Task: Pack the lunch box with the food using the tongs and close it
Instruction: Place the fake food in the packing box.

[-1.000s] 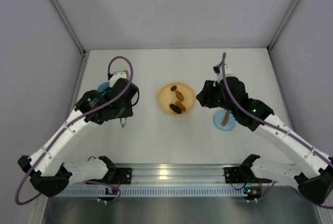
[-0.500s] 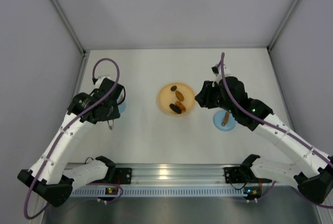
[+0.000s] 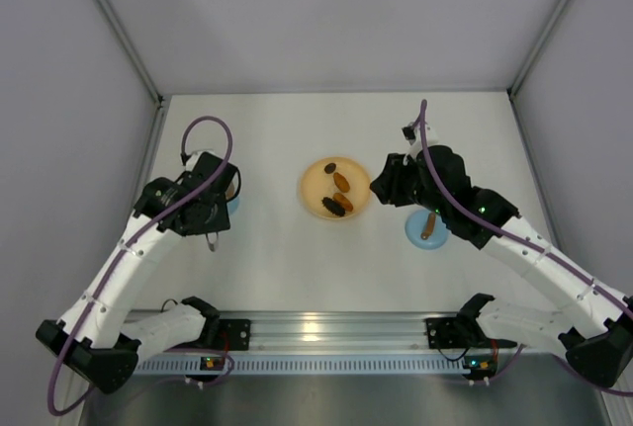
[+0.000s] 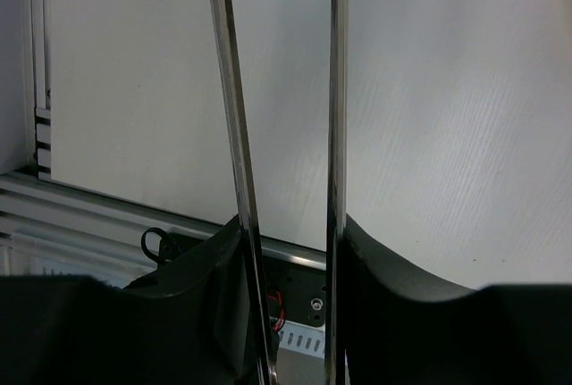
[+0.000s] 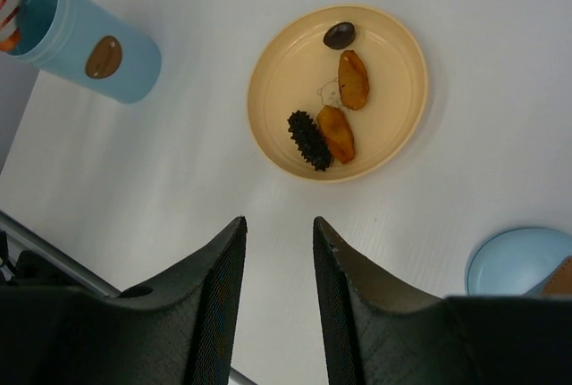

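Left gripper [image 4: 288, 244] clamps the tongs [image 4: 334, 135]. The blades are apart and the tips run off-frame toward a blue rim, probably the tub [image 5: 89, 41]. 4 pieces of food [image 5: 338, 133] lie on the plate [image 5: 286, 72], lid [image 5: 514, 264] near it on the table — right gripper [image 5: 279, 255] hovers with fingers parted, holding nothing.

A flat round pale-orange plate [image 3: 312, 189] sits near the middle of the white matte worktop [image 3: 297, 258]. Plain grey panel walls [image 3: 326, 21] enclose the worktop on three sides. A ribbed silver aluminium rail [image 3: 326, 332] runs along its near edge.
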